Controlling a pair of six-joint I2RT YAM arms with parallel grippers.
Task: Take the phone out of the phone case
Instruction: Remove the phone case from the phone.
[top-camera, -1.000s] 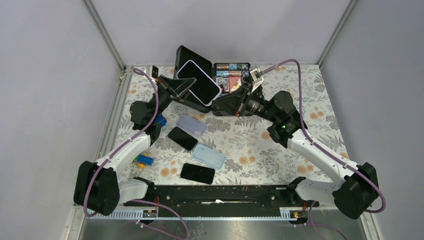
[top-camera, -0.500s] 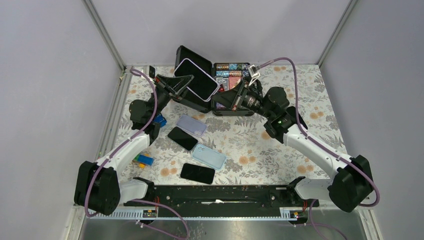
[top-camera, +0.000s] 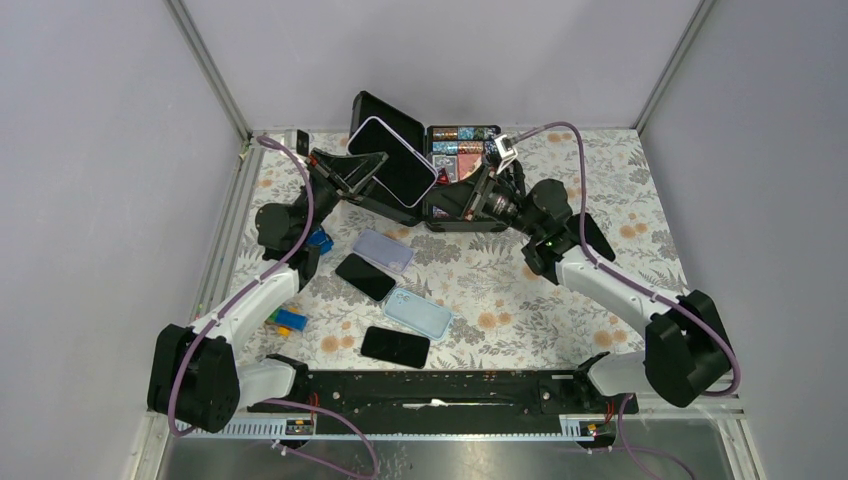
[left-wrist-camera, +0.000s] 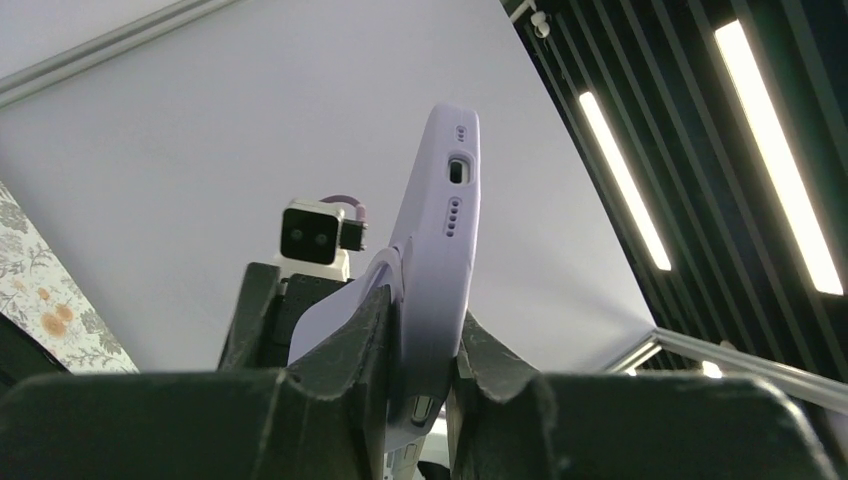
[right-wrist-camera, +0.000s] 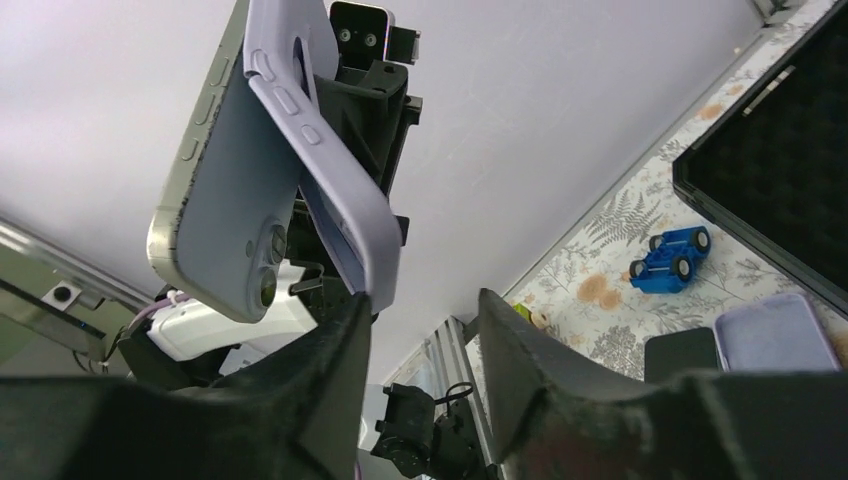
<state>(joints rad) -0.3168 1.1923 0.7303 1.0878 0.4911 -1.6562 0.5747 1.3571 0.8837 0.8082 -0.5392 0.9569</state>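
My left gripper (top-camera: 366, 170) holds a phone (top-camera: 395, 160) in a lilac phone case up in the air at the back of the table, screen toward the top camera. In the left wrist view its jaws (left-wrist-camera: 425, 335) are shut on the case's edge (left-wrist-camera: 445, 220). In the right wrist view the phone's camera end (right-wrist-camera: 225, 215) has come away from the lilac case (right-wrist-camera: 335, 190), which bends off its back. My right gripper (right-wrist-camera: 425, 300) is open just below the case's corner, which touches its left fingertip (right-wrist-camera: 352, 312). In the top view the right gripper (top-camera: 457, 195) is right of the phone.
Behind the phone stands an open black box (top-camera: 462, 150) with small coloured items. On the floral tabletop lie a loose lilac case (top-camera: 384, 250), a black phone (top-camera: 365, 277), a light blue case (top-camera: 418, 312), another black phone (top-camera: 395, 346) and a blue toy car (top-camera: 319, 241).
The right gripper has opened and let go of the case's corner. The left gripper lifted the phone slightly up and left, and the right arm followed it back.
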